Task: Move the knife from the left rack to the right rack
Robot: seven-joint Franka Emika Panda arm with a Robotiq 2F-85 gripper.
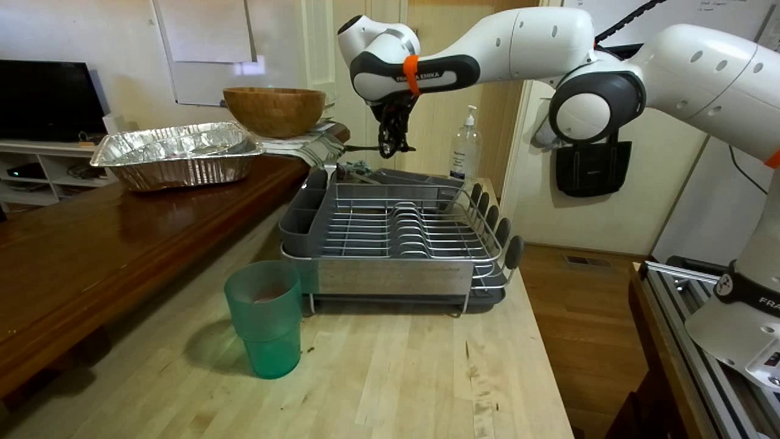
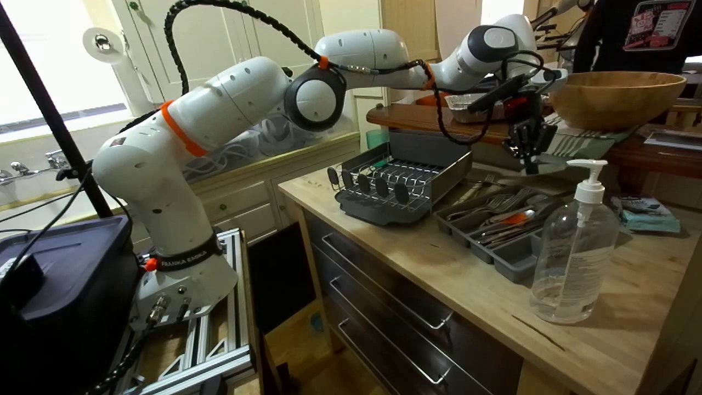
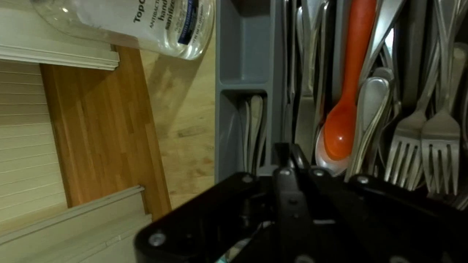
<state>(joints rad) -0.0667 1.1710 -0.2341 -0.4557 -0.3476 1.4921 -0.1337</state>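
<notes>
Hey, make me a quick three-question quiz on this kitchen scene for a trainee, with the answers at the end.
1. True or false: the green cup stands on the wooden counter, outside the dish drainer.
2. Short answer: by its print in the wrist view, what product is the transparent pump bottle for?
3. Fill in: the gripper hangs over the grey ____.

Key: 1. True. 2. Hand sanitizer. 3. Cutlery tray.

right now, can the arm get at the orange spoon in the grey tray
Probably not yet: the end effector seems closed on what looks like the knife. Otherwise the way looks free: nothing visible covers the orange spoon.
</notes>
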